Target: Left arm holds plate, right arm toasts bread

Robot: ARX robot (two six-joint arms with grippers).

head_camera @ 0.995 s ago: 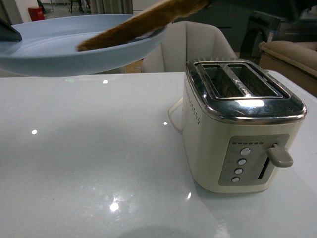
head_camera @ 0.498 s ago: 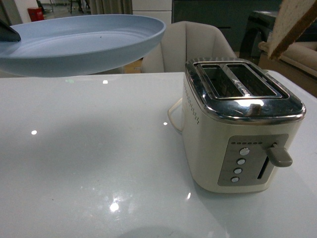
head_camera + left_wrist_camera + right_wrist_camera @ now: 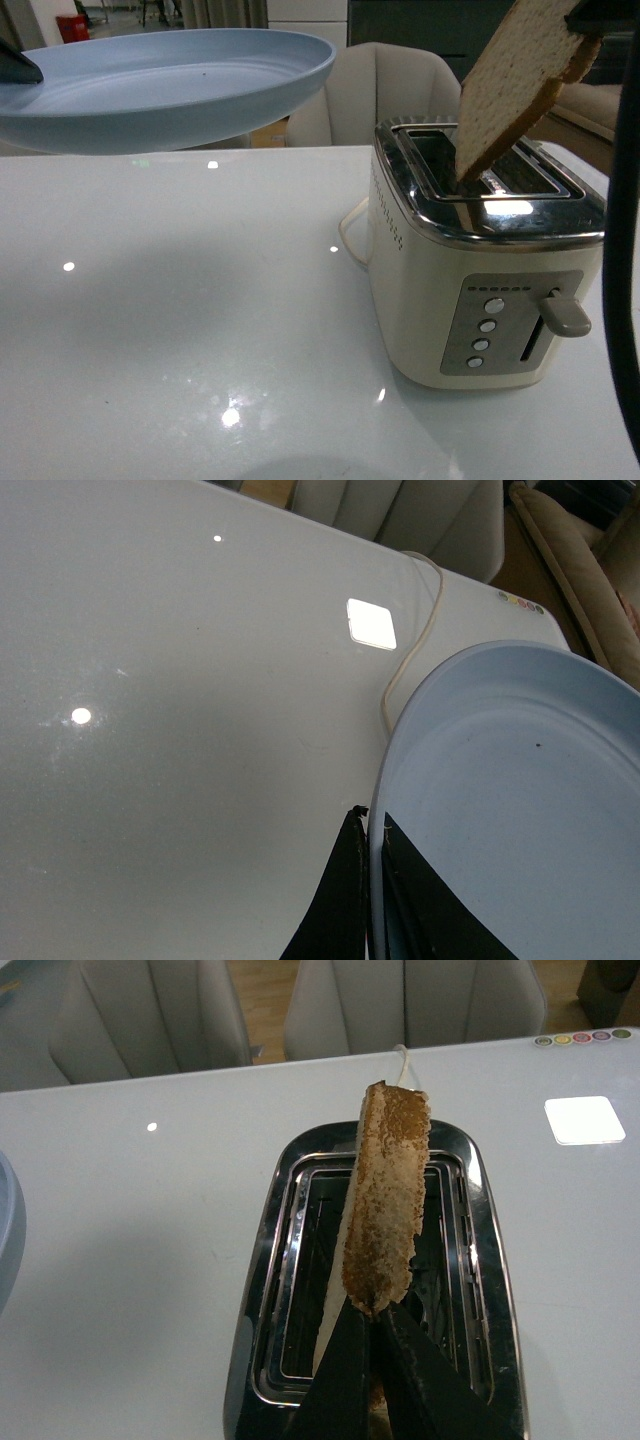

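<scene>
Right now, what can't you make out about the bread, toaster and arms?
Front view: the right gripper is cut off by the top edge; only its tip on the bread shows.
Right wrist view: the bread hides the divider of the toaster, so its slot is unclear.
Left wrist view: the plate and left gripper run off the frame.

Pale blue plate (image 3: 180, 100) with a dark speck, light brown speckled bread (image 3: 510, 80) with darker crust, cream toaster (image 3: 420, 300) with chrome top and grey panel (image 3: 500, 325), white desk (image 3: 180, 330), my jaws black.
</scene>
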